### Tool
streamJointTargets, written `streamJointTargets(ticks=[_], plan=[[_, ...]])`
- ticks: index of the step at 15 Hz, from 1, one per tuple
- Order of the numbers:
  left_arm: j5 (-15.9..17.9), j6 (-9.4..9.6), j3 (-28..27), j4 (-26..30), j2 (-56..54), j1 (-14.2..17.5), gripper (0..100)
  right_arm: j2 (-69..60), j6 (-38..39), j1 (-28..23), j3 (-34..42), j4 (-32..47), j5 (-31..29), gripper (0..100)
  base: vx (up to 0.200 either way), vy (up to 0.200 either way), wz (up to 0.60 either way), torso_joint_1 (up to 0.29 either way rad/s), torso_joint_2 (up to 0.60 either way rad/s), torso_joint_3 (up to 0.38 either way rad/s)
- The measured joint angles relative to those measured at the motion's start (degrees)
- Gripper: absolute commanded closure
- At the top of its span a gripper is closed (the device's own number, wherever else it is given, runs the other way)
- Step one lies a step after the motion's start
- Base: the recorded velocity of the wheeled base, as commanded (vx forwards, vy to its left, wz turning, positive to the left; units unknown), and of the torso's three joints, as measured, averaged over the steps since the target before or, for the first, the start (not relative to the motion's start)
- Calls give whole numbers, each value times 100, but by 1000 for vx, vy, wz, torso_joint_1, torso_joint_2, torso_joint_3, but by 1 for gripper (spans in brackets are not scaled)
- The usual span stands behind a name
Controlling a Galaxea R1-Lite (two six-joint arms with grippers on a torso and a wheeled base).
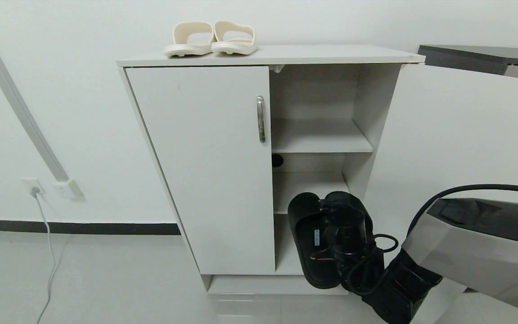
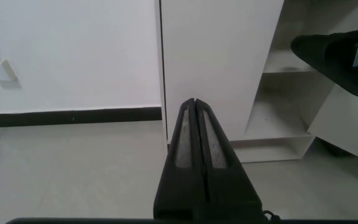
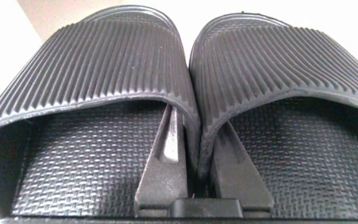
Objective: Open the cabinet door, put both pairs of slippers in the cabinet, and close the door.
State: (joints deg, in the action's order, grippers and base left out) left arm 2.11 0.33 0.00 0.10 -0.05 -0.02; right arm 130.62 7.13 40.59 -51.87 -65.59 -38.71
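The right gripper [image 3: 194, 134] was closed on the pair of black slippers [image 1: 313, 243], its two fingers pinching their adjoining inner walls together under the ribbed straps, so both hung from one grip. Held that way, the pair lay nearly level, long axis about in line with the gripper, right at the open right half of the cabinet [image 1: 331, 54], over the front edge of the lower shelf [image 1: 308, 184]; to my eye the opening lay straight ahead of them, and this arm was much the nearer. The left gripper [image 2: 194, 109] hung low before the closed left door [image 1: 200, 171], fingers pressed together on nothing. The cream slippers [image 1: 212, 39] sat side by side on the cabinet top. A small white label [image 1: 316, 236] showed on one black insole, too small to read
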Motion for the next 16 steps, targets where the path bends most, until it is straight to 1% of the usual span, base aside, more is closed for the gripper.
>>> streamJointTargets(ticks=[8,16], plan=[[0,0,0,-2,2,0,100,107,-10,-17,-218,4,-7,100,0,0,0,0,0,-10],[0,-6,0,0,5,0,100,350,-106,-107,-948,124,39,100,0,0,0,4,3,-187]])
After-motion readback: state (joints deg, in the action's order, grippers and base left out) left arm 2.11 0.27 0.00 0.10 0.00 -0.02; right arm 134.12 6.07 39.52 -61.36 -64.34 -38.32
